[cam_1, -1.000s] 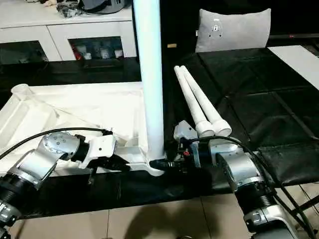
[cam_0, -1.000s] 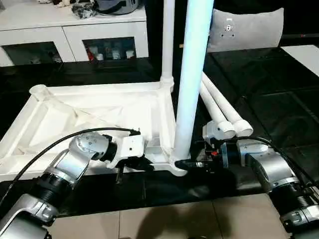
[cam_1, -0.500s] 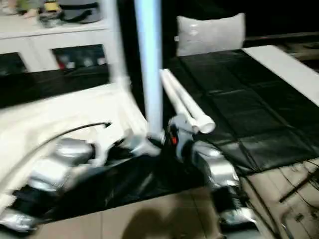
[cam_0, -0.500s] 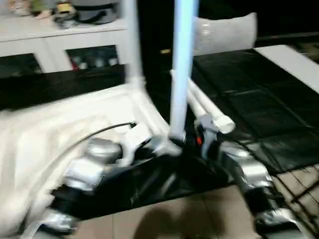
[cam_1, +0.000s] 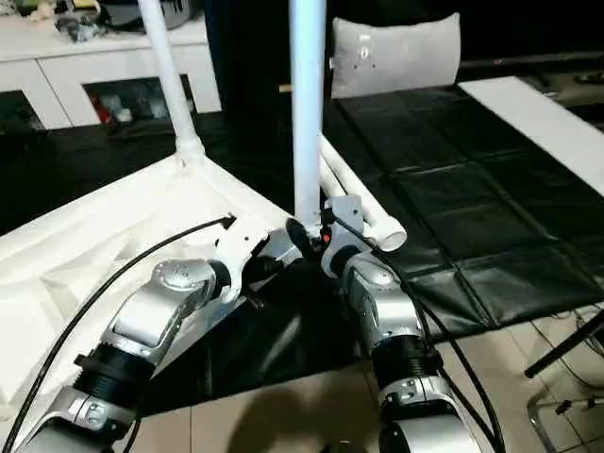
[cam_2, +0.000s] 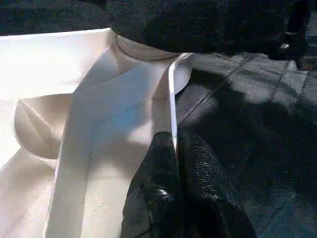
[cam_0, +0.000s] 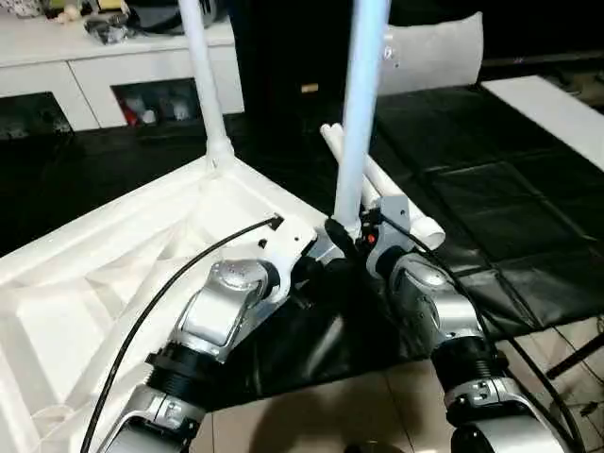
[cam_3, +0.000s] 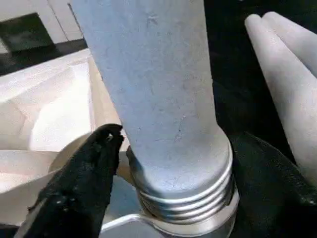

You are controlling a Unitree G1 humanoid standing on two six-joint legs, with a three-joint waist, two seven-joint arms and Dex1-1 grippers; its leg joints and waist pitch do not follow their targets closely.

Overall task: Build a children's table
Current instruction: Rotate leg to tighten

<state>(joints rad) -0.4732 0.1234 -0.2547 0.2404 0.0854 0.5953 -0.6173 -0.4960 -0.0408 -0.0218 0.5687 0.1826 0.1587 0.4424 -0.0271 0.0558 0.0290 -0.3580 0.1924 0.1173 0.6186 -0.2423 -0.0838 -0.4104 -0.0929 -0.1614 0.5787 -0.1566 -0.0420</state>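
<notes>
The children's table top (cam_0: 113, 255) lies upside down, ribbed side up, on the black mat. Two of its legs stand upright in corner sockets: a far leg (cam_0: 200, 75) and a near leg (cam_0: 363, 113). Two loose legs (cam_0: 396, 203) lie side by side on the mat beyond the near corner. My left gripper (cam_2: 173, 144) is shut on the thin rim of the top beside that near socket. My right gripper (cam_3: 178, 144) is open, one finger on each side of the near leg's threaded base, with a narrow gap at the left finger (cam_3: 84, 183).
A white cabinet with glass doors (cam_0: 94, 66) stands at the back left. A grey cushion (cam_0: 434, 52) leans at the back. A white panel (cam_0: 547, 104) lies on the right of the black mat (cam_0: 491, 189). Tiled floor (cam_0: 330, 415) runs along the front.
The picture has shifted with my head. Against the loose legs and the cabinet, the table top now lies turned, its near corner farther from me. Both grippers are still at that corner.
</notes>
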